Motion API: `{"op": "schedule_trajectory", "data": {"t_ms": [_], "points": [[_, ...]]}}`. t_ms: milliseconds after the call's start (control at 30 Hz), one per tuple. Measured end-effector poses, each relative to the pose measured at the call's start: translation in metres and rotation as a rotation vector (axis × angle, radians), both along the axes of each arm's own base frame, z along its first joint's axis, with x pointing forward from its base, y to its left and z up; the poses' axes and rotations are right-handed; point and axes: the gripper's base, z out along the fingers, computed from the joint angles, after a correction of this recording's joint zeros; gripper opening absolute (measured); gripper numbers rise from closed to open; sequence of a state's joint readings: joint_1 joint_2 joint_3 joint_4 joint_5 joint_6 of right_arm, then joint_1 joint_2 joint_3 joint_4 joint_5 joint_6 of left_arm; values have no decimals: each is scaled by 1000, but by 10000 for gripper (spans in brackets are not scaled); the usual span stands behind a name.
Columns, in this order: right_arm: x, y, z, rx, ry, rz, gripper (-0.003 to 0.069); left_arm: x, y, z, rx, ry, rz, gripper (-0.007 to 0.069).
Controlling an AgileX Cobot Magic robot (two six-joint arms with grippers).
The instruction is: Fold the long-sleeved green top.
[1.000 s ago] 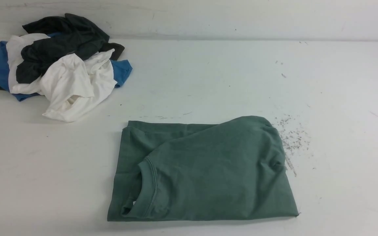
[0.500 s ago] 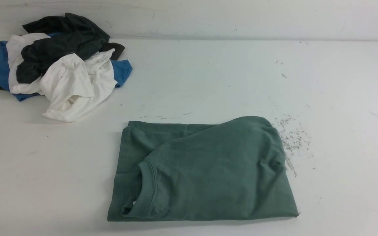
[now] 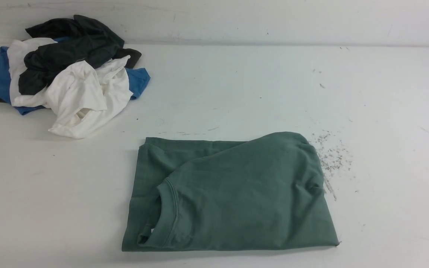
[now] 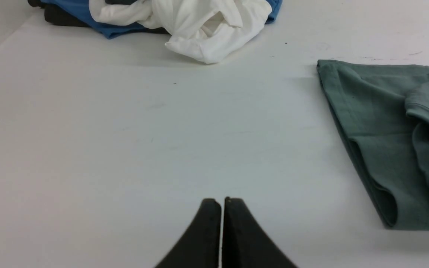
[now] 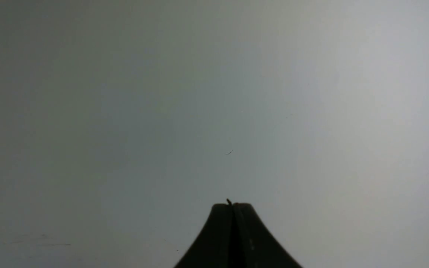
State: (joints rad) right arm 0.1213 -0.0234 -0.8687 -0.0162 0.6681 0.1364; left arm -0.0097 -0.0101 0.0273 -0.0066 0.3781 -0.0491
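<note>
Lying folded into a soft, limp rectangle on the white bench (image 3: 237, 93), the green top (image 3: 233, 197) looks light, best pinched at a corner, while the left pincer (image 4: 222, 203) and right pincer (image 5: 232, 204) sit closed, empty.

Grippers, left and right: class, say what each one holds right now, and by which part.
Nothing. The left gripper and right gripper are both shut on nothing, clear of the green long-sleeved top.
</note>
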Motion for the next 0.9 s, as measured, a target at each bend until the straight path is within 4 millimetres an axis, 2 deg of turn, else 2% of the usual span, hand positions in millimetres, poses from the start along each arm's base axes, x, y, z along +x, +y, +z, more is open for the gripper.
{"op": "schedule_trajectory", "data": {"t_ms": [167,300,333,467,533,567,600,667,733,833,900], "points": [[12,6,-8,23,10,62,-14,0,0,0,0,0,0,-4],[50,13,-38,33,18,93,-14,0,0,0,0,0,0,-4],[53,13,-41,35,20,93,-14,0,0,0,0,0,0,-4],[90,15,-87,7,68,55,-14,0,0,0,0,0,0,-4],[108,16,-121,-37,130,28,-14,0,0,0,0,0,0,-4],[109,16,-124,-42,135,26,-14,0,0,0,0,0,0,-4],[119,17,-149,-59,192,18,-14,0,0,0,0,0,0,-4],[128,18,-182,-73,273,10,-14,0,0,0,0,0,1,-4],[133,17,-207,-83,370,-5,-14,0,0,0,0,0,2,-4],[132,15,-227,-129,546,-52,-14,0,0,0,0,1,5,-4],[132,14,-230,-149,578,-84,-14,0,0,0,0,2,5,-4]]}}
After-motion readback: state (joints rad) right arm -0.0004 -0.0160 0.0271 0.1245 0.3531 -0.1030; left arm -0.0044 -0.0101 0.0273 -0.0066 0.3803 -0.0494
